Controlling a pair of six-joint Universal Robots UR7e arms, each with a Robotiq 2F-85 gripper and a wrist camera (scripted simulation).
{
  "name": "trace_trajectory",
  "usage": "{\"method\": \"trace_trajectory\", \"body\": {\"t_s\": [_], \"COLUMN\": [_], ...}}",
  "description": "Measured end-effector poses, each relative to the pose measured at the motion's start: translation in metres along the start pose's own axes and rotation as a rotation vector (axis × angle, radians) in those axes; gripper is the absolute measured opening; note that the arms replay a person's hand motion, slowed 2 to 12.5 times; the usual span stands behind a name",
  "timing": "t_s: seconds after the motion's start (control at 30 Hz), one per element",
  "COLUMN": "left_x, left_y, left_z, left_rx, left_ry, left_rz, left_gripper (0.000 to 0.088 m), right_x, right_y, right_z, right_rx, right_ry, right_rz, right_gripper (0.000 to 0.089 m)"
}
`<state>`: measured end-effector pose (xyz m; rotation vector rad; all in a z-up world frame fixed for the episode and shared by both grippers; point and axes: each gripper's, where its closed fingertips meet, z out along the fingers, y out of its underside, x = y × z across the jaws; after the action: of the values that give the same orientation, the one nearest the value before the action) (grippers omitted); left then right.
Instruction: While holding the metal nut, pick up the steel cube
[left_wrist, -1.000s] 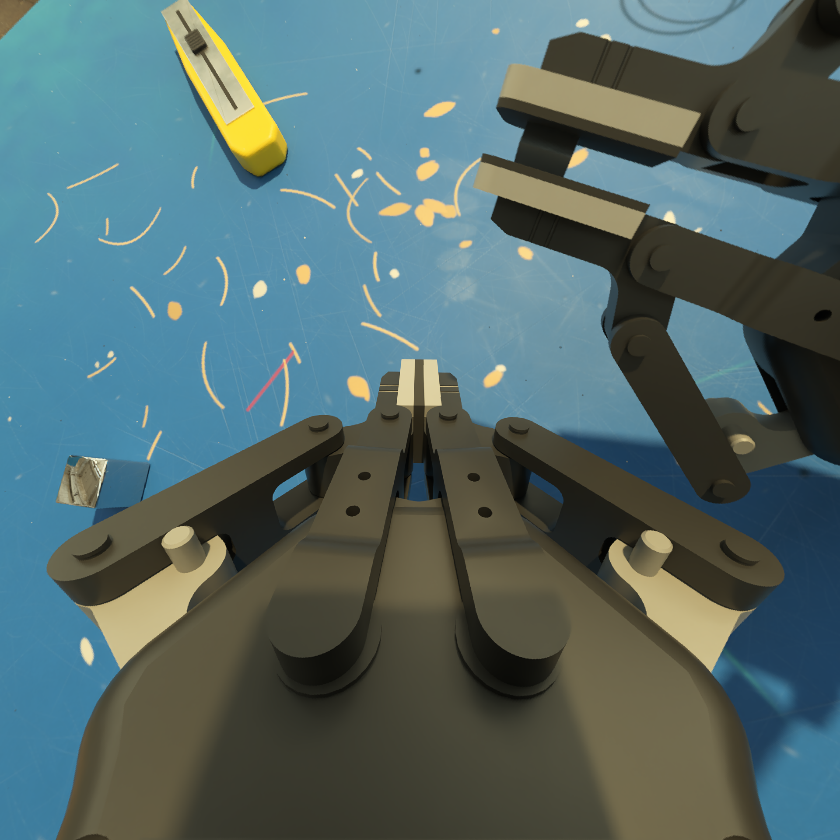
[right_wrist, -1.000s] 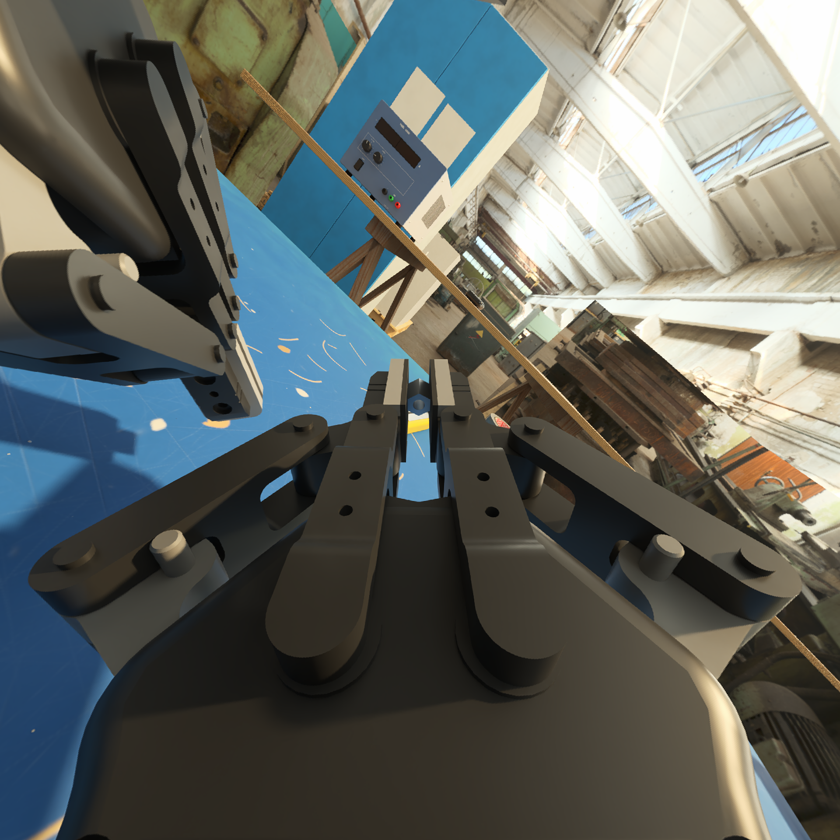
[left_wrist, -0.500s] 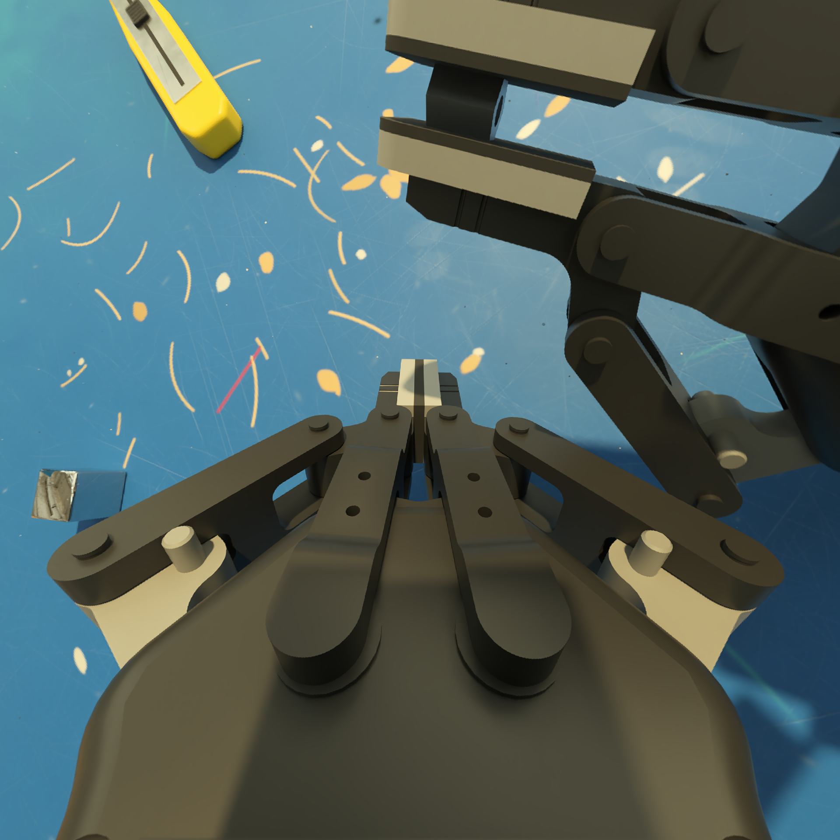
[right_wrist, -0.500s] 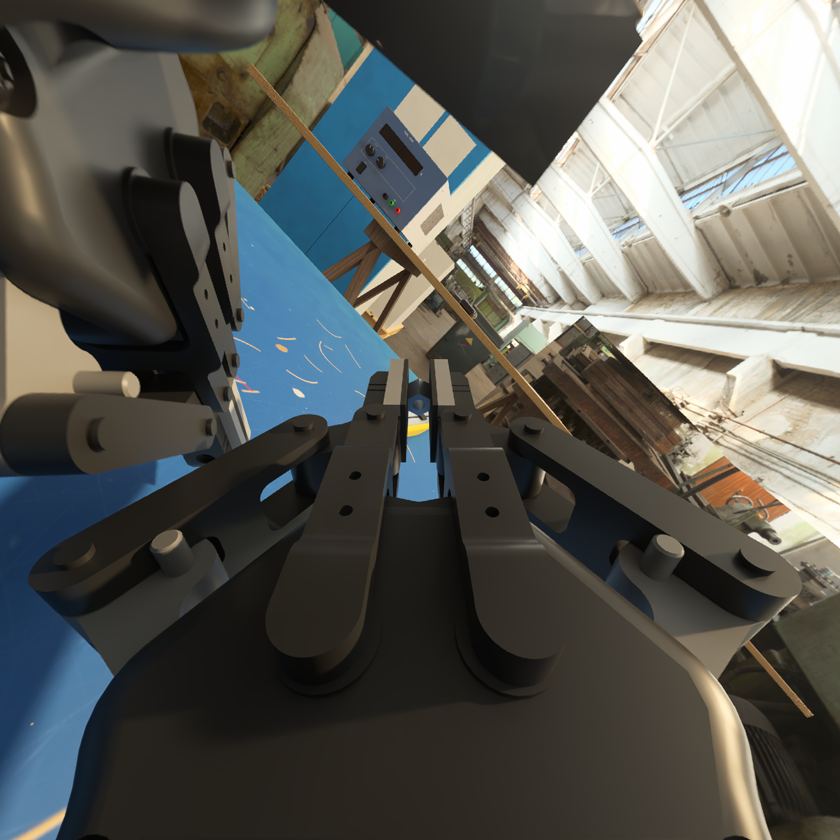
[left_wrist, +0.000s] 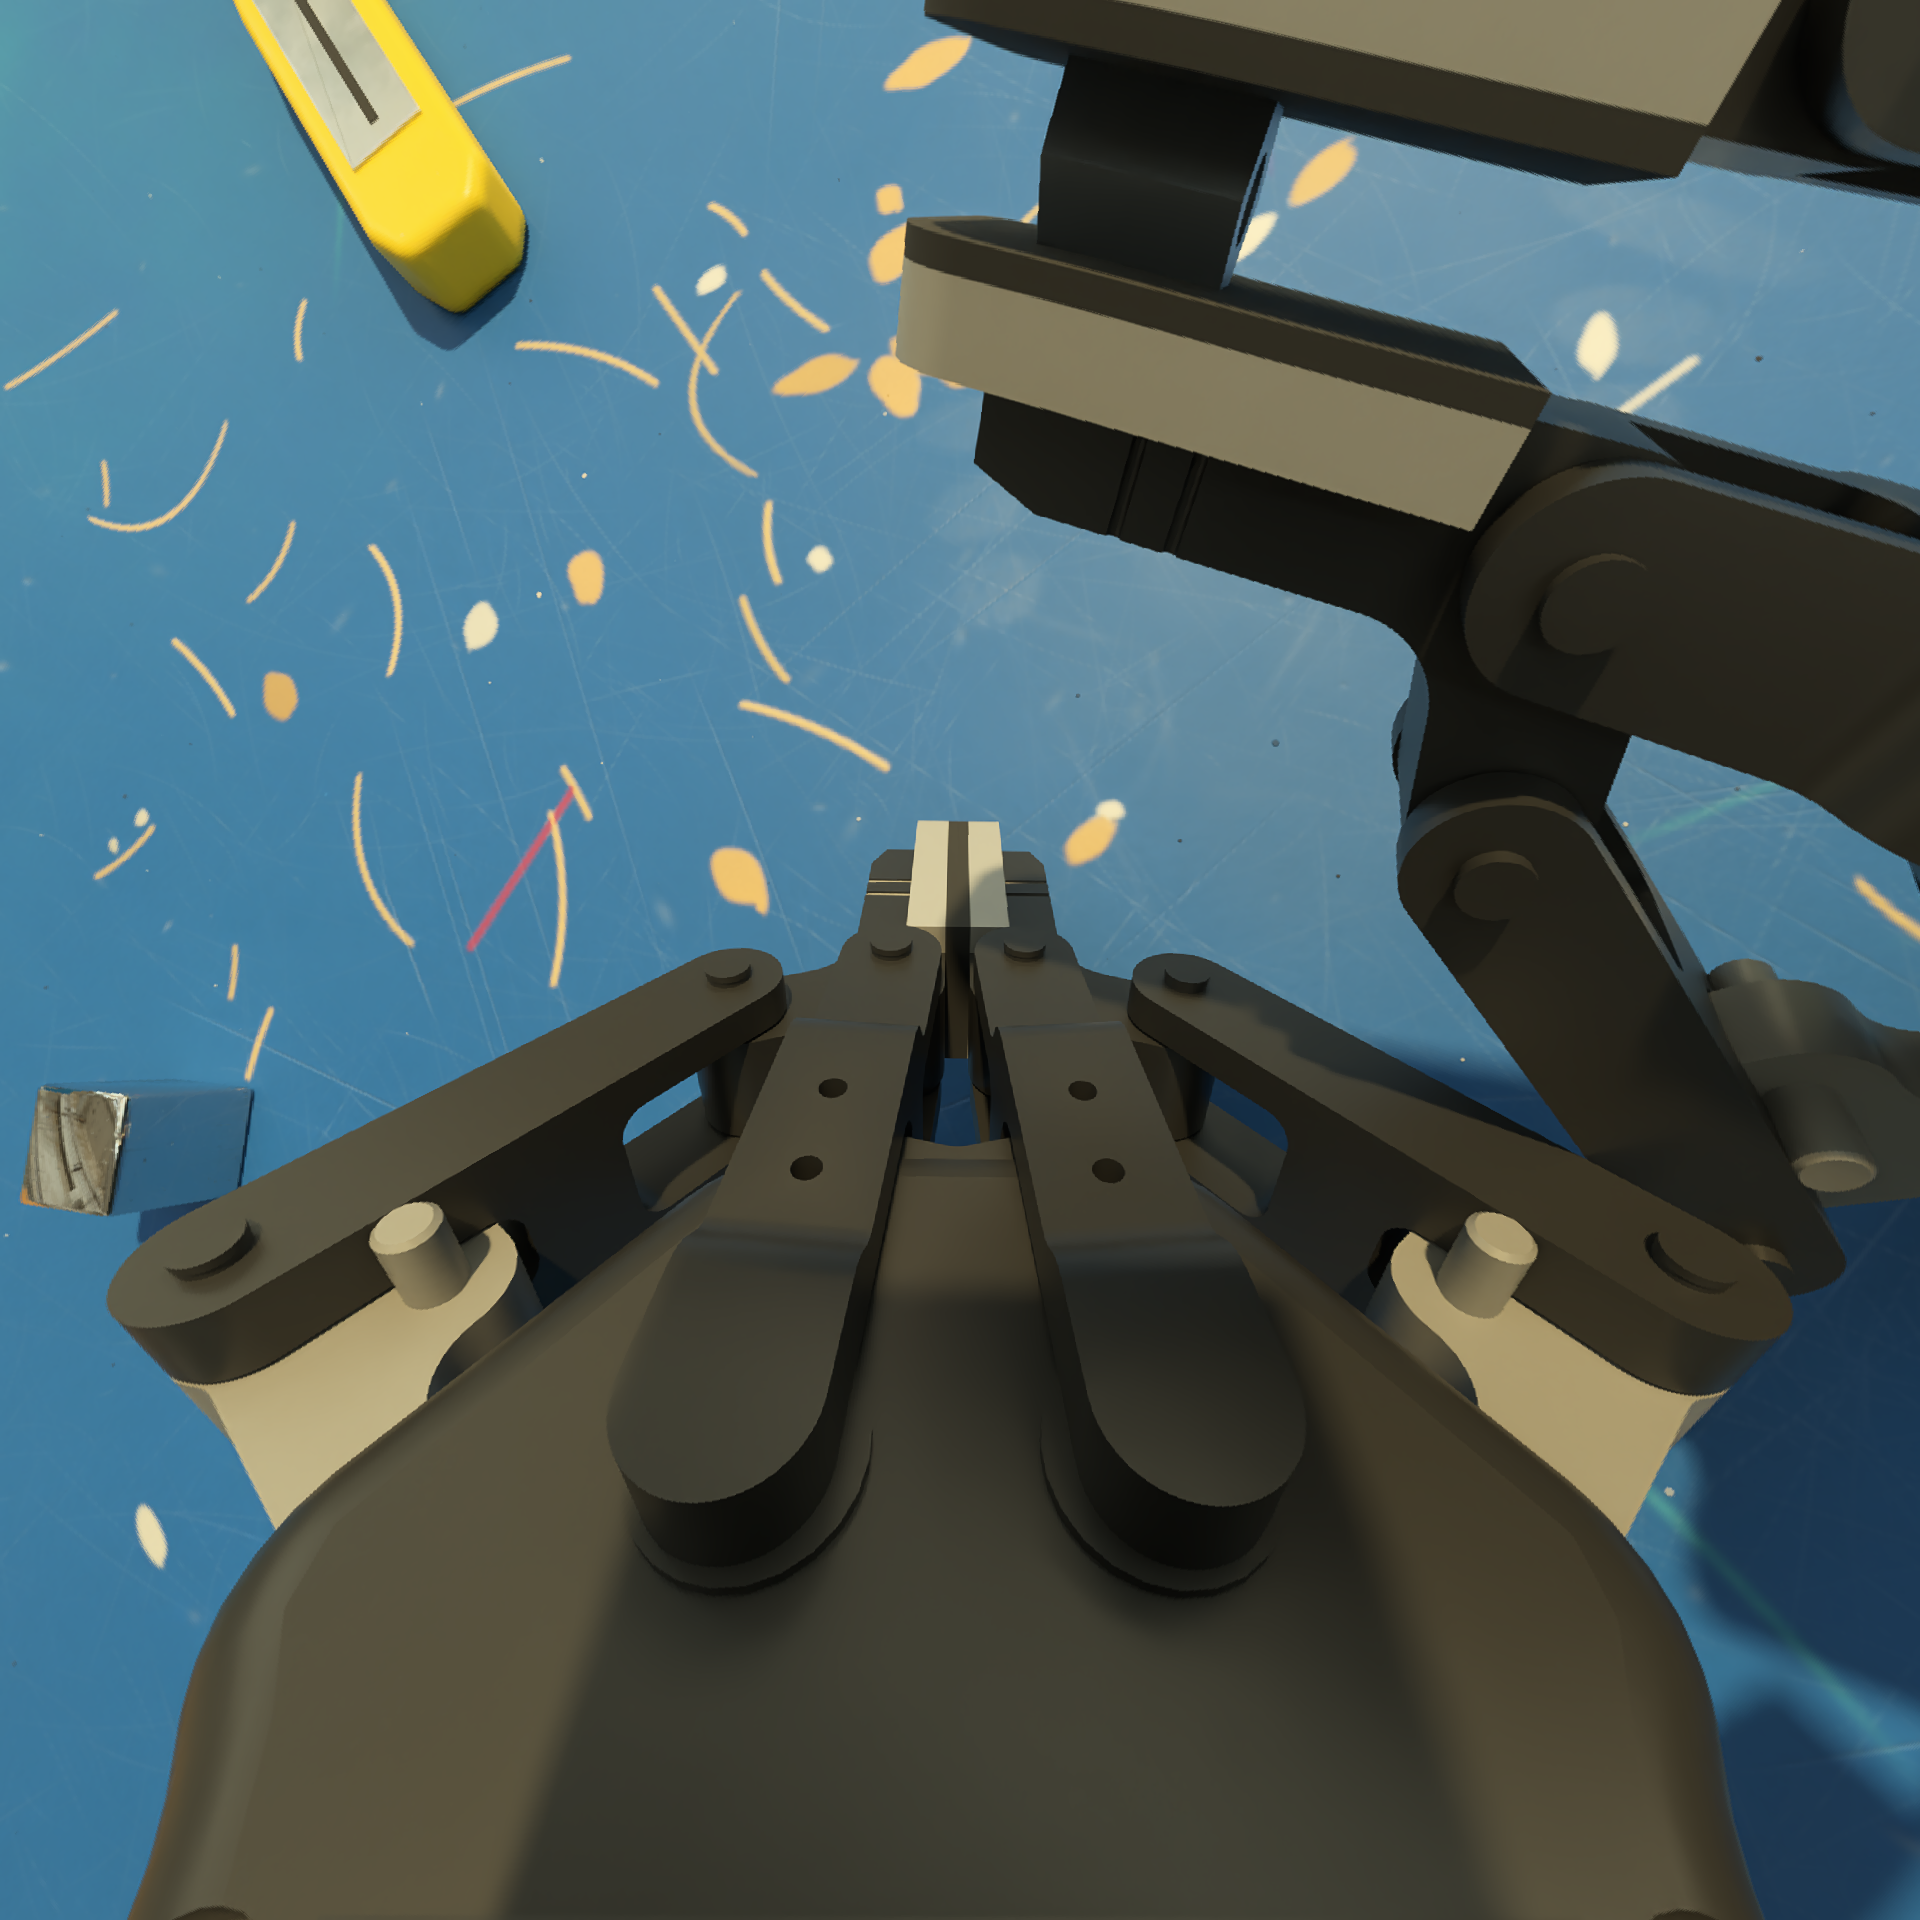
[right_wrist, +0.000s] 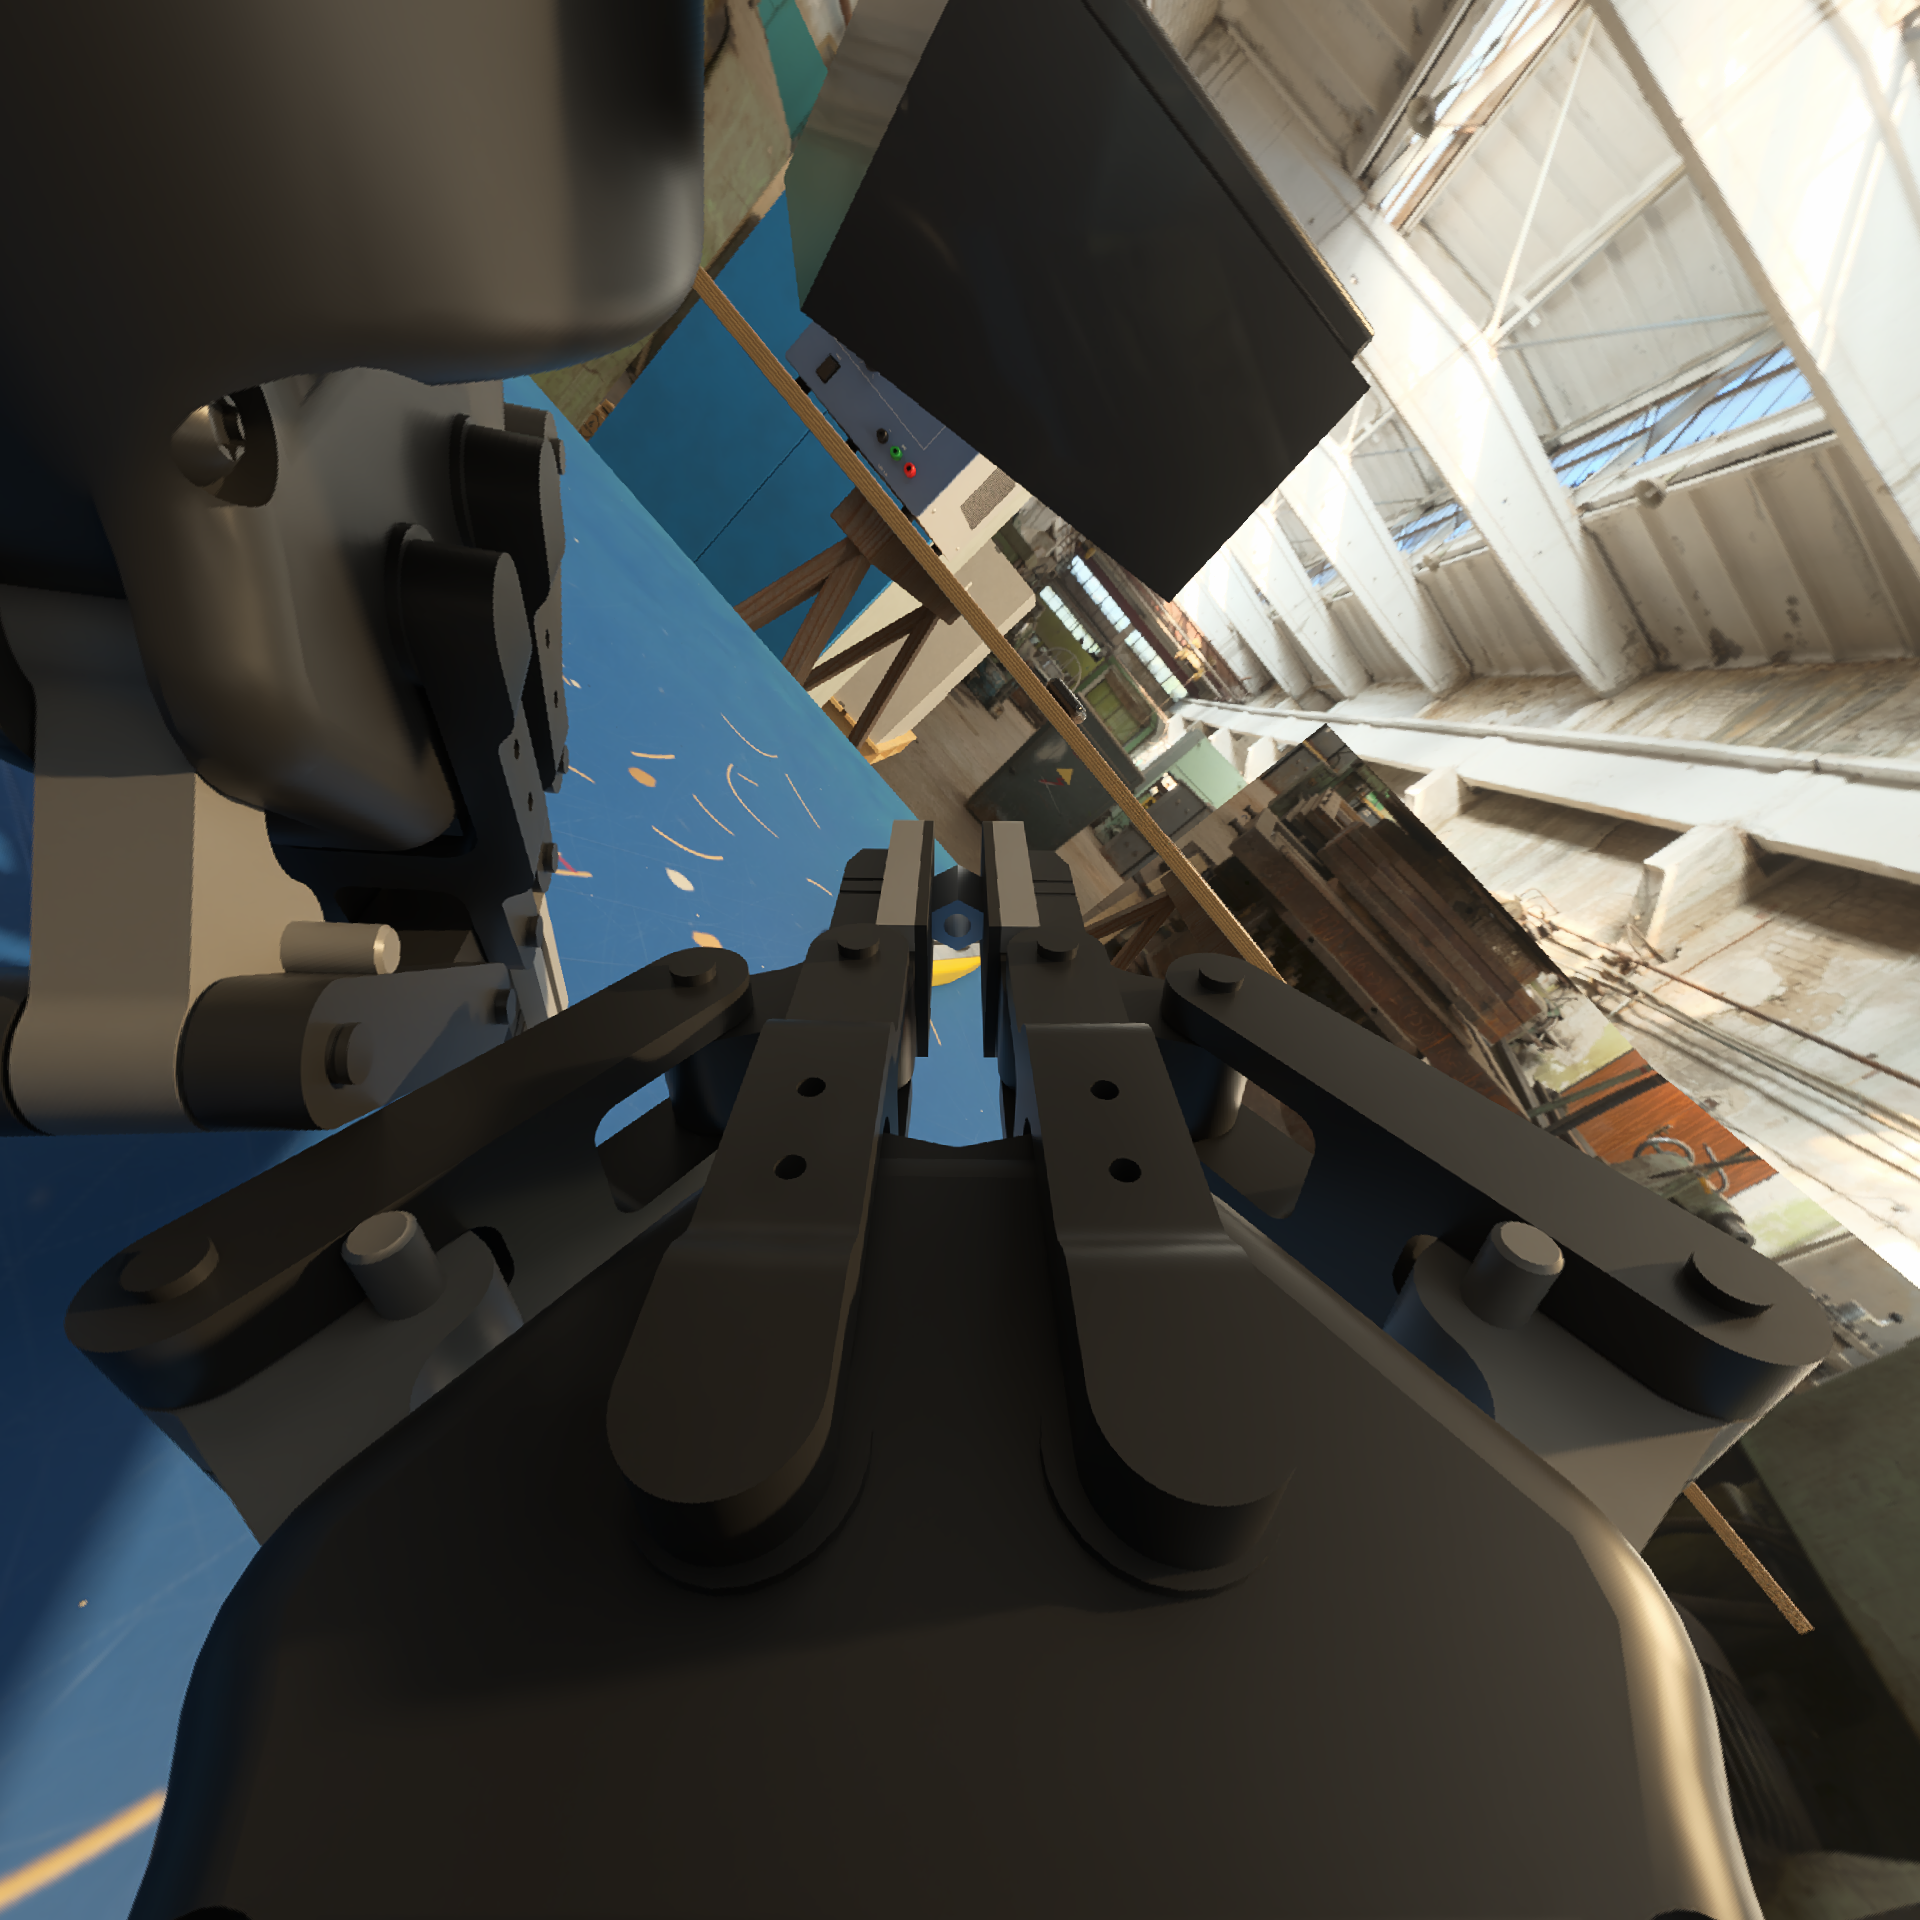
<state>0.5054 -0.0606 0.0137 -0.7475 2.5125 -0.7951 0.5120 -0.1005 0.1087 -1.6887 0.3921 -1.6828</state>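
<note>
The steel cube (left_wrist: 125, 1148) sits on the blue table (left_wrist: 1091, 665) at the left edge of the left wrist view, to the left of and behind my left fingertips. My left gripper (left_wrist: 956, 873) is shut with its pads together and nothing between them, above the table. My right gripper (left_wrist: 1049, 156) reaches in from the upper right, shut on the dark metal nut (left_wrist: 1143, 177). In the right wrist view the right gripper (right_wrist: 954, 883) pinches the small hex nut (right_wrist: 954, 923), held up off the table. The left gripper's body (right_wrist: 416, 727) is close on its left.
A yellow utility knife (left_wrist: 395, 156) lies at the far left. Wood shavings (left_wrist: 810, 727) are scattered over the table. A wooden stand beyond the table carries a grey power supply (right_wrist: 883, 426). A dark panel (right_wrist: 1070, 291) hangs above it.
In the left wrist view the right gripper with the nut has come much closer, now filling the upper right. The cube and knife have slid left in view. Both grippers stayed shut.
</note>
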Motion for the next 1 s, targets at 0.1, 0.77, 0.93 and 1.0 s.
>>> {"method": "trace_trajectory", "body": {"t_s": [0.1, 0.77, 0.93, 1.0], "left_x": [-0.001, -0.001, -0.007, -0.010], "left_y": [-0.001, -0.002, -0.011, -0.014], "left_z": [0.001, -0.001, -0.012, -0.017], "left_rx": [0.004, 0.039, 0.104, 0.121], "left_ry": [-0.011, -0.007, -0.017, -0.021], "left_rz": [0.010, -0.004, -0.023, -0.029], "left_gripper": [0.0000, 0.0000, 0.0000, 0.0000], "right_x": [0.000, 0.001, 0.000, 0.000], "right_y": [0.002, 0.000, 0.000, 0.000], "right_z": [0.001, 0.001, 0.001, 0.001], "right_rx": [-0.005, -0.003, -0.004, -0.005], "right_ry": [-0.003, 0.003, 0.004, 0.005], "right_rz": [0.000, 0.003, -0.004, -0.006], "right_gripper": [0.0080, 0.0080, 0.0080, 0.0080]}}
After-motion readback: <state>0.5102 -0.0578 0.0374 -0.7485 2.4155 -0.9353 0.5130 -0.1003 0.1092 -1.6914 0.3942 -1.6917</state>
